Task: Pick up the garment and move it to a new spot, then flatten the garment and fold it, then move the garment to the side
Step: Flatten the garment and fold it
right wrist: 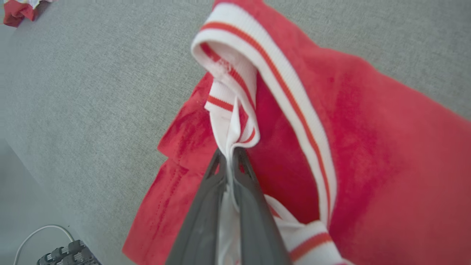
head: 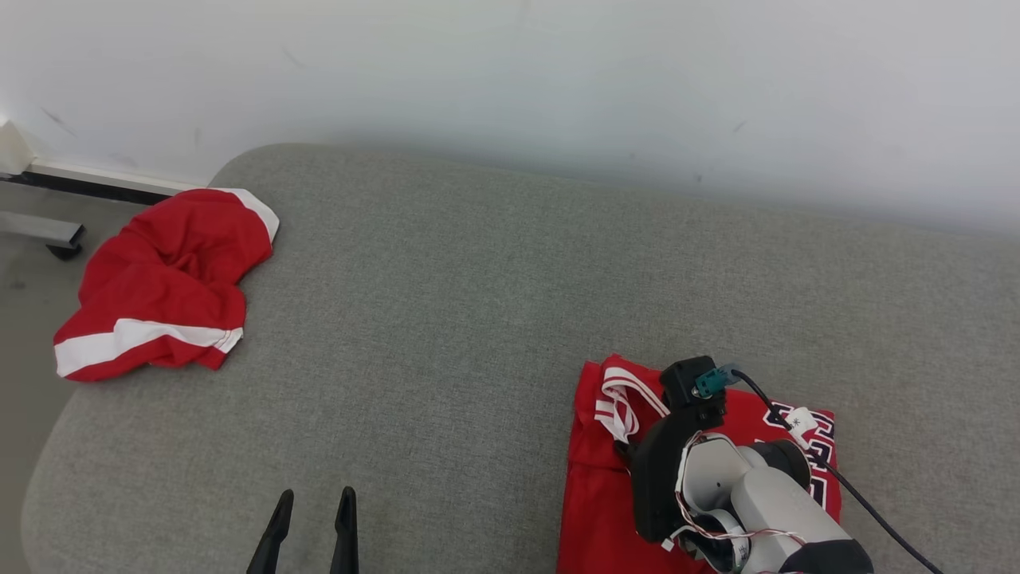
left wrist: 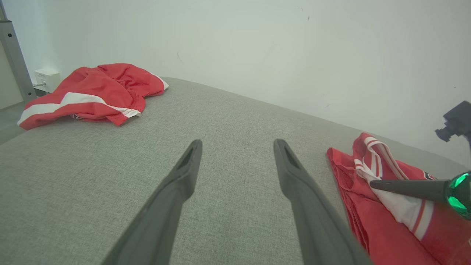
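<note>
Softness governs the handling: the red garment (head: 594,494) is light, limp knit that will likely sag and unfold if lifted by one point, so the thicker white ribbed trim (right wrist: 235,117) looks the surest place to hold. It lies folded at the near right of the grey padded surface (head: 446,303). The right pincer (right wrist: 229,154) is clenched on that trim, directly over the cloth. The left pincer (head: 315,498) is spread wide, holding nothing, well apart to the garment's left. A crumpled red cloth (head: 159,287) lies at the far left corner.
</note>
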Controlling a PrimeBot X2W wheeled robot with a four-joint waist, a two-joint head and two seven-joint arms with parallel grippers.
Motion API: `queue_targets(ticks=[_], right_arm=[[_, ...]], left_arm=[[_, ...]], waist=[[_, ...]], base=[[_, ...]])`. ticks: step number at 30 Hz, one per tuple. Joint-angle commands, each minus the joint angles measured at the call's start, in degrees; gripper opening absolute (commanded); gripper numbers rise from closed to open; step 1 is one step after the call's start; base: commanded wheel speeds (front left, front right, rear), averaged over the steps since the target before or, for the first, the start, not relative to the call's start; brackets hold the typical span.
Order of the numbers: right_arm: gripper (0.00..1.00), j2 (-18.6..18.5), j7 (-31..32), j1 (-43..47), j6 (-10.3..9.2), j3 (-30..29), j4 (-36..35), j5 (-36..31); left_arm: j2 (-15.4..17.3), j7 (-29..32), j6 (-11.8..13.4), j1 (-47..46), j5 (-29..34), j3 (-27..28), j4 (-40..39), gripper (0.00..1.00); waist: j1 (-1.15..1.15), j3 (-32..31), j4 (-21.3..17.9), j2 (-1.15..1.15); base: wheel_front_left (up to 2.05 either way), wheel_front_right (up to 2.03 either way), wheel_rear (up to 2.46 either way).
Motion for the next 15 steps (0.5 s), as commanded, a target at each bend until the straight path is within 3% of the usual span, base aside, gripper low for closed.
queue_targets(ticks=[1,2,3,4,5,11,15], right_arm=[[0.0,0.24,-0.64,-0.87,-0.14,0.64,0.67,1.09],[0.0,0.26,-1.04,-1.28,-0.14,1.07,1.4,1.62],[0.31,0.24,-1.58,-1.66,-0.14,1.49,1.95,2.27],[0.79,0.24,-2.27,-2.1,-0.14,2.01,2.15,3.17],[1.0,0.25,-3.09,-2.49,-0.14,2.32,2.25,4.3],[1.0,0.2,-6.21,-4.05,-0.14,4.98,-0.74,13.57],[1.0,-0.36,-8.76,-4.8,-0.14,3.83,-3.42,14.33]], left_arm=[[0.01,-0.17,-0.1,-0.94,-0.18,-0.09,0.17,1.0],[0.0,-0.17,-0.1,-0.98,-0.23,-0.09,0.25,1.0],[0.0,-0.17,-0.1,-0.94,-0.25,-0.07,0.34,1.0],[0.0,-0.17,-0.1,-0.94,-0.29,-0.07,0.45,1.0],[0.01,-0.17,-0.1,-1.04,-0.33,-0.04,0.48,1.0],[0.01,-0.17,-0.09,-0.41,-0.31,0.87,0.41,1.0],[0.0,-0.17,-0.03,0.39,0.13,1.77,0.18,1.0]], waist=[[0.0,0.23,0.27,0.0],[0.0,0.26,0.35,0.0],[0.0,0.26,0.4,0.0],[0.0,0.26,0.45,0.0],[0.0,0.23,0.46,0.0],[0.0,-0.72,-0.28,0.0],[0.0,-1.82,-1.4,0.0]], base=[[0.0,0.0,0.0],[0.0,0.0,0.0],[0.0,0.0,0.0],[0.0,0.0,0.0],[0.0,0.0,0.0],[0.0,0.0,0.0],[0.0,0.0,0.0]])
